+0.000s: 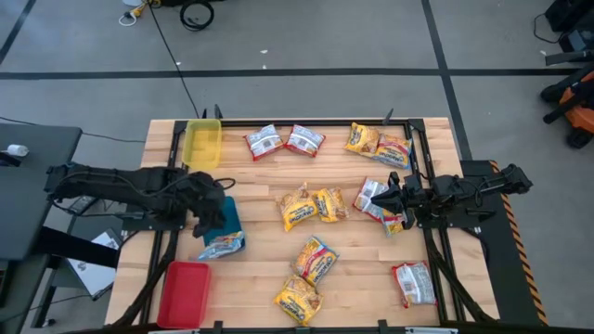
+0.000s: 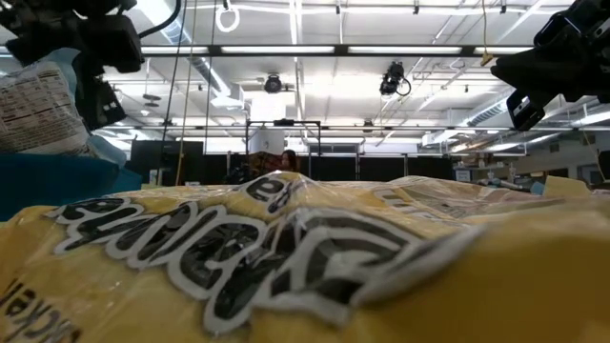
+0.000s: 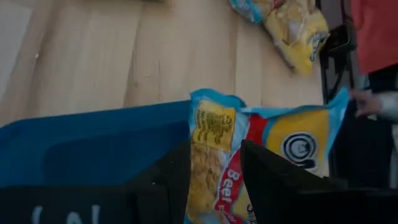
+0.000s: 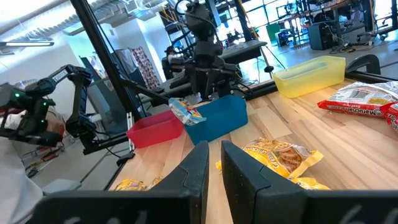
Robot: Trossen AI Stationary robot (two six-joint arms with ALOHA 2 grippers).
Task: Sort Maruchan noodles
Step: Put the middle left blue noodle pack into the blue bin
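Sorting by colour, by the look of it: left yellow-orange and red-and-white plastic ramen packets (image 1: 311,204) strewn over the light wooden worktop (image 1: 260,176). Held the left end effector (image 1: 210,219) over the plain blue plastic tray (image 1: 231,213), fingers parted, with the pale blue-white ramen packet (image 1: 223,245) loose at that tray's edge, probably its matching bin. Parked the right end effector (image 1: 383,198) well above unsorted packets, narrowly open, empty.

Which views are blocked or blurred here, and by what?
Low view: a yellow packet right at the lens fills the lower frame, soft-focused; ceiling lights glare above. Left wrist view: blurred throughout, the blue-edged packet and blue tray close to the camera. High view: evenly lit, unobstructed. Right wrist view: sharp mid-table, own fingers blurred.
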